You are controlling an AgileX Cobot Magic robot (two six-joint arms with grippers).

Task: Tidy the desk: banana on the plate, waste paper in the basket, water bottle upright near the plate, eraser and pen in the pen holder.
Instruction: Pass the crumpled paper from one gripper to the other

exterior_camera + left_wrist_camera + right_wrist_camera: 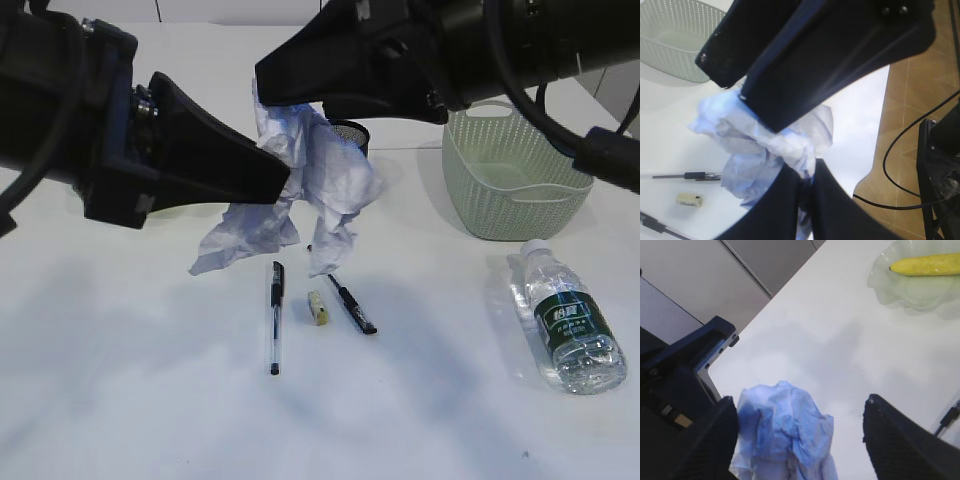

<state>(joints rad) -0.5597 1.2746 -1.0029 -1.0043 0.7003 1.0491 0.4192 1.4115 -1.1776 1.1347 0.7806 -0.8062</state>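
The crumpled pale-blue waste paper (pixel 300 180) hangs above the desk (pixel 150 400). My left gripper (pixel 285 178) comes in from the left and is shut on it; in the left wrist view its two fingers pinch the waste paper (pixel 775 140) at the left gripper (pixel 807 182). My right gripper (pixel 800 402) stands open around the top of the waste paper (pixel 785 435), which touches one finger only. Two pens (pixel 275 315) (pixel 352 303) and the eraser (pixel 318 308) lie below. The water bottle (pixel 572 320) lies on its side. The banana (pixel 925 264) rests on the plate (pixel 890 290).
The green basket (pixel 515 175) stands at the back right, behind the bottle. The black mesh pen holder (pixel 350 135) is mostly hidden behind the paper. The desk's edge and a wooden floor with cables (pixel 910 150) show in the left wrist view.
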